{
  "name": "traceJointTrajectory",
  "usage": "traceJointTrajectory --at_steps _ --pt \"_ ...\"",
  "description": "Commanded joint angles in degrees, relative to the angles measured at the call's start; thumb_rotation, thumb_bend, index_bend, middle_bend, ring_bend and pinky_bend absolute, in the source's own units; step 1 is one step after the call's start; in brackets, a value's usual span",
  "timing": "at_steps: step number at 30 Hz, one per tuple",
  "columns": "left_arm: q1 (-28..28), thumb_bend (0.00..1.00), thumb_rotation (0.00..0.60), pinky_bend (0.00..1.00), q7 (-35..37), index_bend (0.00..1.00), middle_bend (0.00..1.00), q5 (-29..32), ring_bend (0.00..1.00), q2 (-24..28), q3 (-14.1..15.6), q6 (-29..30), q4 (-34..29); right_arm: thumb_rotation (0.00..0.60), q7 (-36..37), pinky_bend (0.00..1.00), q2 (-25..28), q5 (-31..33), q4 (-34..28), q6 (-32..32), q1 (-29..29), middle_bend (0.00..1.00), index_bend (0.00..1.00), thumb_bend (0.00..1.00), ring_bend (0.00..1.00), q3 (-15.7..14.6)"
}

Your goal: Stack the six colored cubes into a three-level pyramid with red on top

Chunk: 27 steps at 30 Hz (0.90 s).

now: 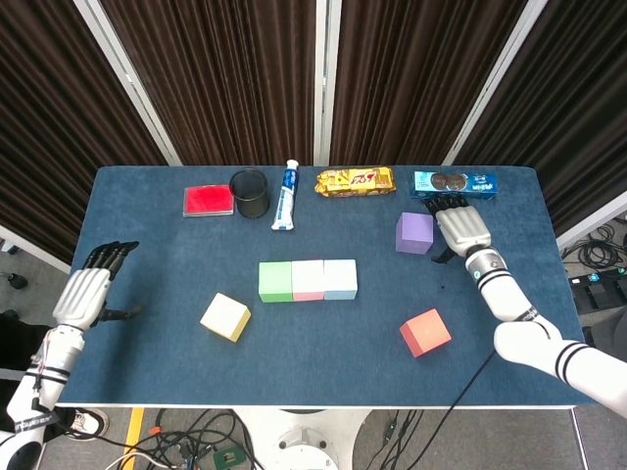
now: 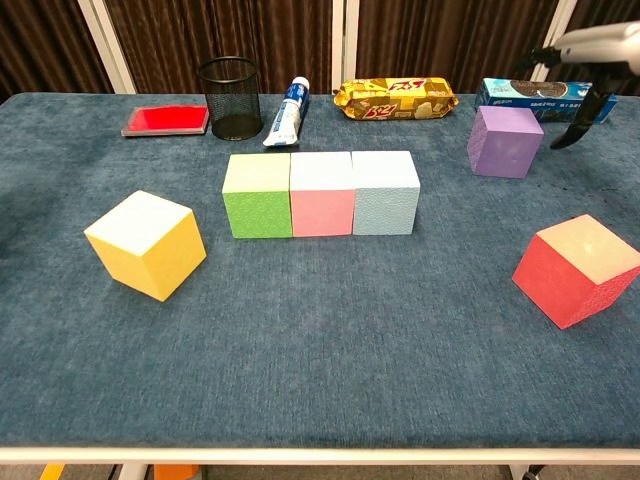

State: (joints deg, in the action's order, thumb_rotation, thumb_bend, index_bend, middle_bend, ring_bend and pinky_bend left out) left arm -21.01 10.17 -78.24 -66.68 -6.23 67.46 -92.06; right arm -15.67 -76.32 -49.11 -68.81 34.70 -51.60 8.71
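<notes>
Right hand (image 1: pixel 461 230) empty, fingers spread, just right of the purple cube (image 1: pixel 414 233), not touching it. Left hand (image 1: pixel 83 292) open too, over the worktop's (image 1: pixel 147 333) left edge. Green (image 1: pixel 275 281), pink (image 1: pixel 308 279) and light-blue (image 1: pixel 340 278) cubes touch in a row. Yellow cube (image 1: pixel 225 316) sits front-left of that row, red cube (image 1: pixel 425 332) front-right, purple back-right.

dark brown curtains (image 1: pixel 245 69) behind blue table (image 1: pixel 323 343); cables (image 1: pixel 196 441) on grey floor.

We are seeing right hand (image 2: pixel 590 50) cropped by chest view's edge; left hand (image 1: pixel 86 289) missing there.
</notes>
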Motion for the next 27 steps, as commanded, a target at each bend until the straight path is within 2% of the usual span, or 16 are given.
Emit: traceJointTrajectory --at_steps 1,12,13,18,22,27 --pt "-0.2 0.18 0.600 0.05 -0.1 0.08 0.08 0.2 0.00 -0.1 -0.1 -0.3 0.2 0.600 0.9 0.00 -3.4 -0.9 4.6 -1.9 -1.2 0.03 0.00 0.03 0.00 -0.6" --pt "-0.1 0.18 0.600 0.05 -0.8 0.08 0.08 0.5 0.00 -0.1 0.0 -0.2 -0.4 0.600 5.0 0.00 -10.3 -5.6 14.5 -3.6 -2.5 0.17 0.00 0.07 0.00 0.0" --pt "0.0 0.18 0.600 0.05 -0.8 0.08 0.08 0.6 0.00 -0.1 0.0 -0.2 -0.5 0.600 5.6 0.00 -10.9 -6.3 15.1 -2.8 -2.4 0.20 0.00 0.08 0.00 0.2" --pt "0.3 0.18 0.600 0.05 -0.6 0.08 0.08 0.4 0.00 0.2 0.3 0.2 -1.5 0.600 8.5 0.00 -12.6 -10.1 17.2 1.0 -1.3 0.47 0.00 0.12 0.01 0.9" --pt "0.6 0.18 0.600 0.05 0.2 0.08 0.08 -0.1 0.00 1.5 0.8 -0.2 -3.8 0.600 11.4 0.00 -10.9 -12.7 15.1 3.7 -0.3 0.53 0.00 0.13 0.02 1.9" --pt "0.8 0.17 0.600 0.05 -1.0 0.08 0.08 0.2 0.00 2.1 1.0 0.0 -8.0 0.600 11.4 0.00 -5.2 -14.3 7.9 6.5 0.4 0.54 0.00 0.13 0.02 3.4"
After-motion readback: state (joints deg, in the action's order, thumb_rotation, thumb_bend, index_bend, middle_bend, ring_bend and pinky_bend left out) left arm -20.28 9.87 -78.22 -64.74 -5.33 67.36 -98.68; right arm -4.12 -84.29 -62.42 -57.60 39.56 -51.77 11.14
